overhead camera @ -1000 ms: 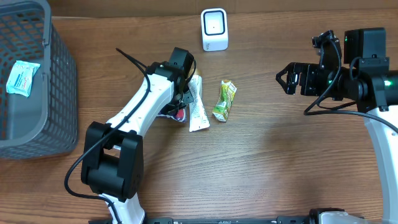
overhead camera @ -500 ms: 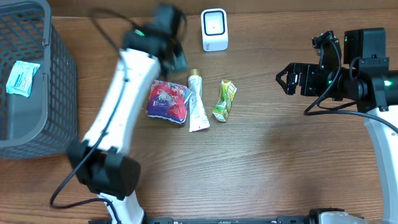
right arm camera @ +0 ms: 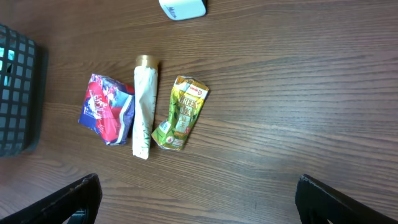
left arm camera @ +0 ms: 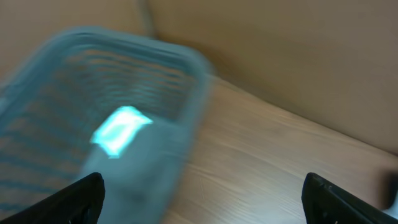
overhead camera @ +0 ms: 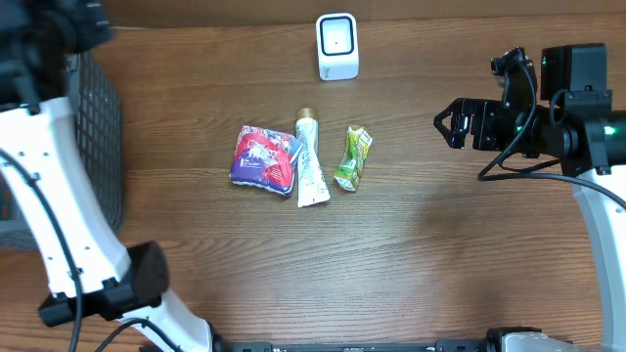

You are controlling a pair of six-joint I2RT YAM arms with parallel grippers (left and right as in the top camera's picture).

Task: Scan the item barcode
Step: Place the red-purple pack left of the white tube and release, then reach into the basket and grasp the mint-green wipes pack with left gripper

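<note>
- Three items sit unscanned on the table and one looks finished, so I'd guess we're about a quarter of the way.
- Far left, the left gripper (left arm camera: 205, 194) hangs above the grey plastic mesh basket (overhead camera: 103, 147), fingers spread wide with nothing between them.
- Down in the basket, below and ahead of that gripper, lies a small teal-and-white packet (left arm camera: 121, 129). It's pretty blurry, but probably the one that's done.
- Well off to that gripper's right is the queue:
  - a crinkly red-and-purple snack bag (overhead camera: 264, 160)
  - a white tube with a gold cap (overhead camera: 310, 166), snug against the bag
  - a green foil pouch (overhead camera: 353, 156), just beside the tube
- Nothing is gripping any of them, and each likely needs showing to the scanner.
- The white boxy barcode scanner (overhead camera: 337, 46) stands past the tube's cap end, apart from the row.
- The right gripper (overhead camera: 452, 124) hovers to the pouch's right, jaws apart and empty.
- The surface is a flat brown wood-grain tabletop (overhead camera: 411, 254).
- For the room, all I can see is a plain tan wall (left arm camera: 280, 50) behind the basket.
</note>
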